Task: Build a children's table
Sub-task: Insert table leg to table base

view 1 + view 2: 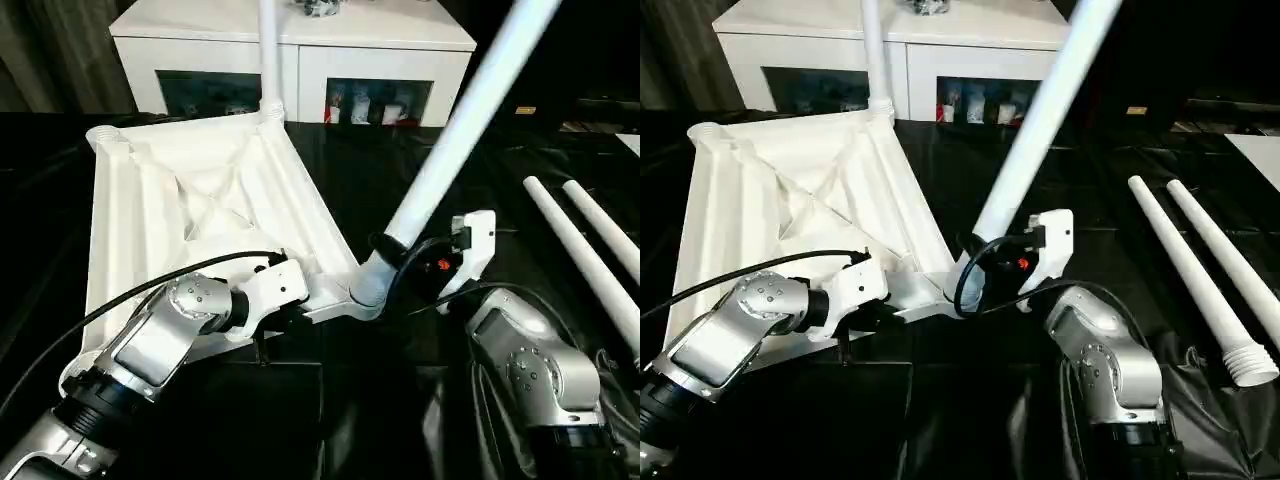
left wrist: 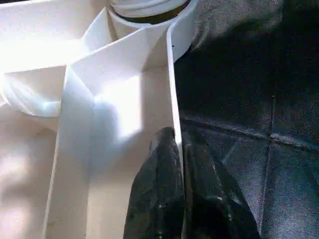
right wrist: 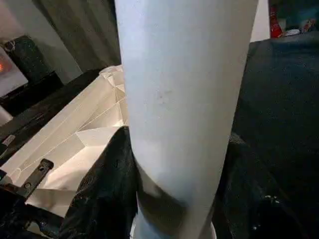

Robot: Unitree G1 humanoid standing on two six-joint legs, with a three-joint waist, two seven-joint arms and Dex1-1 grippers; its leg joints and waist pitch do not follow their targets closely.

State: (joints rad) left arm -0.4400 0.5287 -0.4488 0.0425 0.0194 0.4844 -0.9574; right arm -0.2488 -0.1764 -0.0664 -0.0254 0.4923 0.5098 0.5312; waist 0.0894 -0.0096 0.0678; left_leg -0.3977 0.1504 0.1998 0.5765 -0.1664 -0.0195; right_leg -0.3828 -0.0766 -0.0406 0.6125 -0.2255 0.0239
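while upturned, ribbed white tabletop (image 1: 200,190)

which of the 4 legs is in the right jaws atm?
The tilted leg at the tabletop's near corner, gripped low by the right gripper. One other leg stands upright at the far corner; two lie loose.

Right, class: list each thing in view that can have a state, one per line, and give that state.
Tabletop: upside down, ribbed underside up.
Far-corner leg: standing upright in its socket.
Near-corner leg: tilted, base at the near corner socket.
Two spare legs: lying loose on the black surface.
Left end effector: shut on the tabletop's rim.
Right end effector: closed around the near-corner leg.
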